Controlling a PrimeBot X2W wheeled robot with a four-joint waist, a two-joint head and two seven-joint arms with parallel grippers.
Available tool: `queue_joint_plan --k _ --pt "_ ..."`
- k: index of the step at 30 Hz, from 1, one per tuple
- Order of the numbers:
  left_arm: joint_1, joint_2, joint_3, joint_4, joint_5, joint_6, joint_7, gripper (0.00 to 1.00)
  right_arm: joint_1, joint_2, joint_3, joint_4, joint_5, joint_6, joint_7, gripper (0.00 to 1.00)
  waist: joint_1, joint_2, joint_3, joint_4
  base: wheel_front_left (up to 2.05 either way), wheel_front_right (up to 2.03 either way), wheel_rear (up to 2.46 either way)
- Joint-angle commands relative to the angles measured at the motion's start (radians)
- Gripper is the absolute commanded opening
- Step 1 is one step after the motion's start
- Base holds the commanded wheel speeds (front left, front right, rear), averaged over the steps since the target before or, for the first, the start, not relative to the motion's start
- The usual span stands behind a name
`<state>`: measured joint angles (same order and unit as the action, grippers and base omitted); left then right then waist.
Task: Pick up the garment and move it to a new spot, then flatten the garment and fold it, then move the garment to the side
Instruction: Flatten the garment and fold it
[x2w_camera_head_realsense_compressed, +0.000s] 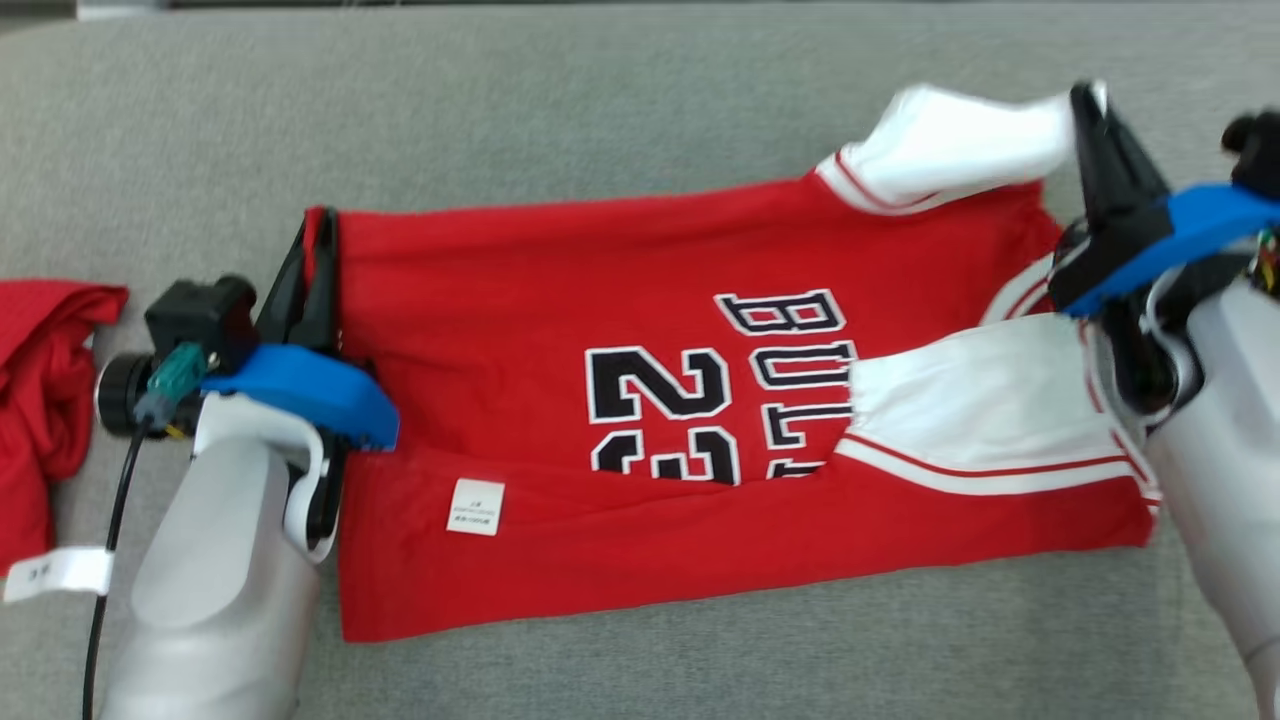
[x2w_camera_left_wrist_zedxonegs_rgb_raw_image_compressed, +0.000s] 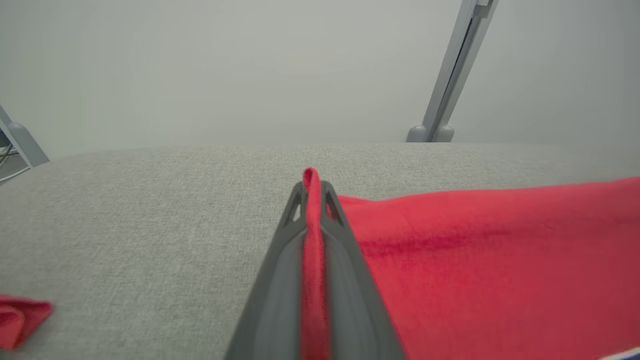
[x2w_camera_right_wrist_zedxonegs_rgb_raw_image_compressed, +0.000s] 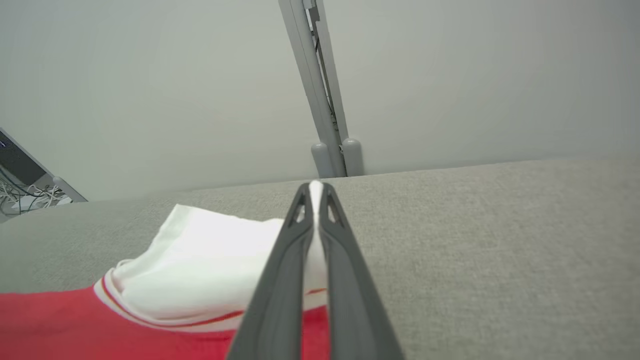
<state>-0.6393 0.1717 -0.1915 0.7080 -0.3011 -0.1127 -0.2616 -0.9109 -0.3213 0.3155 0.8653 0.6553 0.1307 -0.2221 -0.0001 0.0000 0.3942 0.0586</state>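
Note:
The garment (x2w_camera_head_realsense_compressed: 560, 300) is a red basketball jersey with white sleeves and the number 23, spread across the grey cloth surface, its near part folded over. My left gripper (x2w_camera_head_realsense_compressed: 318, 228) is shut on the red hem at the jersey's far left corner; in the left wrist view red cloth (x2w_camera_left_wrist_zedxonegs_rgb_raw_image_compressed: 313, 235) is pinched between the fingers of that gripper (x2w_camera_left_wrist_zedxonegs_rgb_raw_image_compressed: 312, 187). My right gripper (x2w_camera_head_realsense_compressed: 1085, 100) is shut on the far white sleeve (x2w_camera_head_realsense_compressed: 950, 145), lifting it a little. The right wrist view shows white cloth (x2w_camera_right_wrist_zedxonegs_rgb_raw_image_compressed: 210, 260) clamped in the same gripper (x2w_camera_right_wrist_zedxonegs_rgb_raw_image_compressed: 315, 190).
Another red garment (x2w_camera_head_realsense_compressed: 40, 390) lies bunched at the left edge. The grey surface (x2w_camera_head_realsense_compressed: 600, 110) extends beyond the jersey to a far edge, where grey metal posts (x2w_camera_right_wrist_zedxonegs_rgb_raw_image_compressed: 320, 90) stand against a pale wall.

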Motion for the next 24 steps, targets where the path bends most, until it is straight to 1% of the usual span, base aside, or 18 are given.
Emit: queue_joint_plan --k 1,6,8,10,14,21,22,23,24 --pt "0.034 0.01 0.014 -0.006 0.006 -0.004 -0.005 0.0 0.052 -0.009 0.009 -0.025 0.027 0.0 -0.009 0.0 0.0001 0.0 -0.057 -0.051 0.0 0.0 0.0" --pt "0.124 0.02 0.042 -0.016 0.024 -0.01 -0.005 0.0 0.203 -0.008 0.04 -0.105 0.108 0.0 -0.014 0.0 0.0001 0.0 -0.108 -0.08 0.0 0.0 0.0" --pt "0.144 0.021 0.042 -0.016 0.03 -0.012 -0.005 0.0 0.231 -0.007 0.045 -0.117 0.118 0.0 -0.016 0.0 0.0001 0.0 -0.118 -0.084 0.0 0.0 0.0" --pt "0.199 0.019 0.048 -0.012 0.039 -0.015 -0.005 0.0 0.307 0.005 0.053 -0.138 0.146 0.0 -0.02 0.0 0.0001 0.0 -0.145 -0.097 0.0 0.0 0.0" --pt "0.268 0.004 0.055 -0.003 0.042 -0.018 -0.005 0.0 0.374 0.023 0.06 -0.127 0.161 0.0 -0.024 0.0 0.0001 0.0 -0.17 -0.106 0.0 0.0 0.0" --pt "0.344 -0.032 0.094 -0.002 0.051 -0.019 -0.005 0.0 0.42 0.048 0.055 -0.07 0.129 0.0 -0.036 0.0 0.0001 0.0 -0.196 -0.096 0.0 0.0 0.0" --pt "0.352 -0.035 0.104 -0.002 0.052 -0.015 -0.005 0.09 0.422 0.045 0.047 -0.057 0.118 0.0 -0.037 0.04 0.0001 0.0 -0.199 -0.093 0.0 0.0 0.0" --pt "0.357 -0.037 0.115 -0.008 0.056 -0.006 -0.005 0.54 0.421 0.043 0.043 -0.049 0.099 0.0 -0.038 0.55 0.0001 0.0 -0.201 -0.091 0.0 0.0 0.0" --pt "0.362 -0.039 0.125 -0.018 0.063 0.002 -0.005 1.0 0.417 0.045 0.037 -0.044 0.084 0.0 -0.041 1.0 0.0001 0.0 -0.203 -0.09 0.0 0.0 0.0"
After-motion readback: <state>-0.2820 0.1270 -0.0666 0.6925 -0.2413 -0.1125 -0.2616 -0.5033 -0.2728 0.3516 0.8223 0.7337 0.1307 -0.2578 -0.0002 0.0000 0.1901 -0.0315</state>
